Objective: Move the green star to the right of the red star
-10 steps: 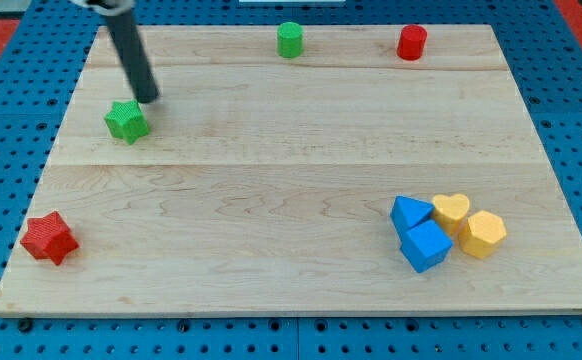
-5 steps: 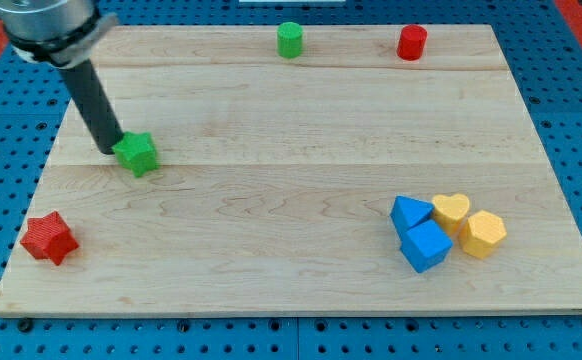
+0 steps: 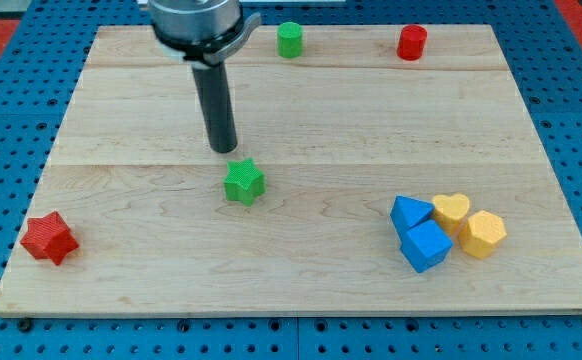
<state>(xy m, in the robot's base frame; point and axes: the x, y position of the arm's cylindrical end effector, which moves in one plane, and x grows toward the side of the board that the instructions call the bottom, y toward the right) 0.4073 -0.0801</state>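
Note:
The green star (image 3: 243,182) lies on the wooden board (image 3: 301,110), left of the middle. The red star (image 3: 49,238) lies near the board's bottom left corner, far to the left of and below the green star. My tip (image 3: 223,148) stands just above the green star, slightly to its left, with a small gap between them.
A green cylinder (image 3: 289,39) and a red cylinder (image 3: 411,42) stand near the board's top edge. At the lower right, two blue blocks (image 3: 419,233), a yellow heart (image 3: 452,210) and a yellow hexagon (image 3: 484,234) sit clustered together.
The green star has slid right and slightly down, from the board's left part toward the middle. My tip has moved right with it and now stands above it.

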